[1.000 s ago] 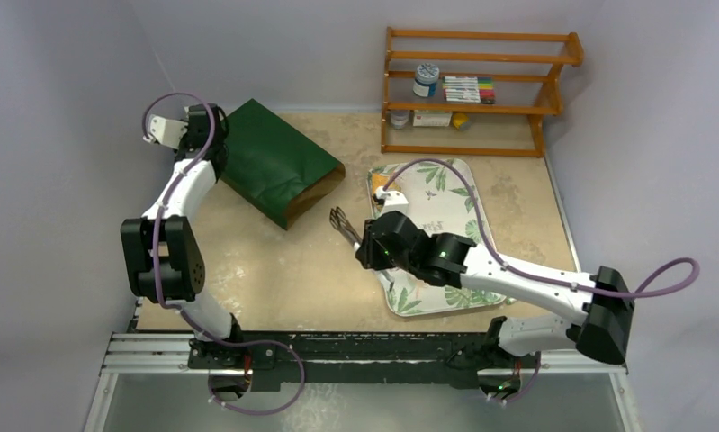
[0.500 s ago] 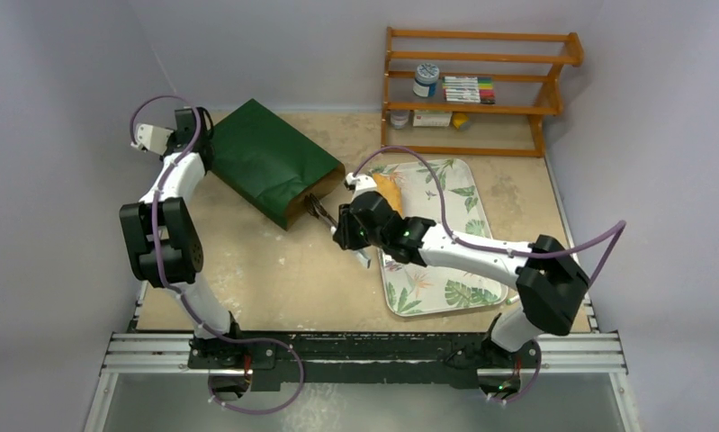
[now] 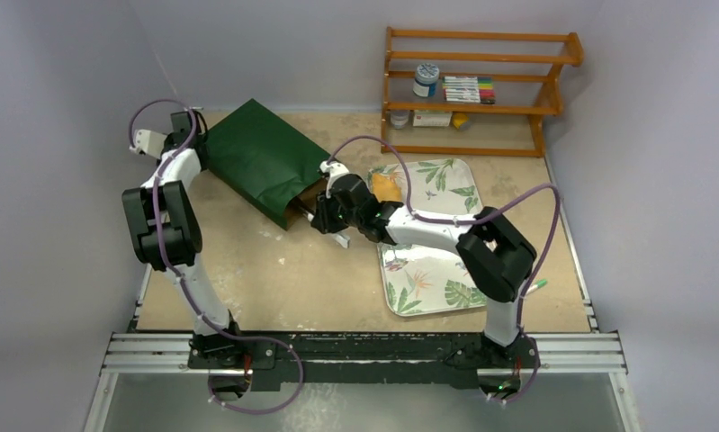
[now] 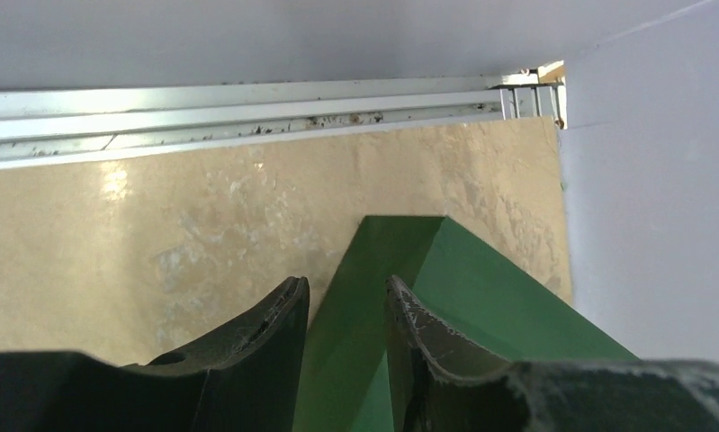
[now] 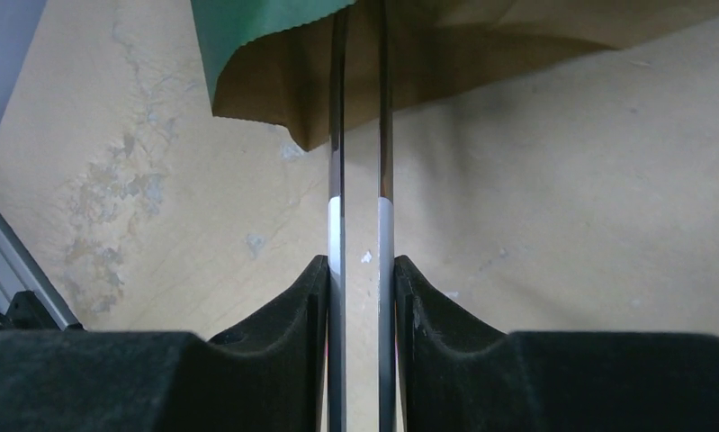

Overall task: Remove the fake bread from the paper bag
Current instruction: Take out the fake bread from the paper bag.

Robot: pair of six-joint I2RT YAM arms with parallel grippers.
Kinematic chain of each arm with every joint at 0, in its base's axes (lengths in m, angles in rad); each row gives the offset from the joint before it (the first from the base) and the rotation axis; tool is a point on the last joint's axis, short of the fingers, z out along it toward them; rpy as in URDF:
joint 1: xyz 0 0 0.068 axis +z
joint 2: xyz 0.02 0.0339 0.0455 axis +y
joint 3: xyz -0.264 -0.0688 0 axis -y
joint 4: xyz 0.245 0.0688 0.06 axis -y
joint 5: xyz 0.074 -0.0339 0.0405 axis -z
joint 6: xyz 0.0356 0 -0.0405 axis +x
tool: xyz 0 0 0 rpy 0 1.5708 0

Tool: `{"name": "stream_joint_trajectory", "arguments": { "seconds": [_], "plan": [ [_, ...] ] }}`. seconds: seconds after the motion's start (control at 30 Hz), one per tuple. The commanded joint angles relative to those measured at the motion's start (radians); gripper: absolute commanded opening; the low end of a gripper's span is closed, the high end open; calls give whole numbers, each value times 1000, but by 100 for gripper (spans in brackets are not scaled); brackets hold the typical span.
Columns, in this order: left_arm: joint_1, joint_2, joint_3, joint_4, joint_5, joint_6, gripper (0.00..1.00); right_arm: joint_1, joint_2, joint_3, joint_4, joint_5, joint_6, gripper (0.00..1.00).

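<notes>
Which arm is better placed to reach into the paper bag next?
Right. The right gripper holds tongs pointing into the open mouth of the paper bag; the left gripper sits at its closed end.

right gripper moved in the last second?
Yes. The right gripper has swung left and away from the bases, off the leaf-patterned tray's left edge, bringing its tongs to the paper bag's open mouth.

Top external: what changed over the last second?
The right gripper, shut on the tongs, swung left off the leaf tray to the mouth of the paper bag. The tong tips now reach into the opening. The left gripper shifted slightly at the bag's closed end and straddles its corner. The bag, the orange bread piece on the tray and the shelf stayed put.
</notes>
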Motion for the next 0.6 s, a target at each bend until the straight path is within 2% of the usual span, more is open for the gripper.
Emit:
{"name": "stream_joint_trajectory", "arguments": {
  "seconds": [0.0,0.23,0.57],
  "plan": [
    [32,65,105,17,1,66,37,3,18,80,142,-67,-45,30],
    [80,171,186,49,37,90,41,3,83,96,254,-84,-54,30],
    [121,315,314,90,81,98,41,14,138,111,276,-114,-64,30]
  ]
}}
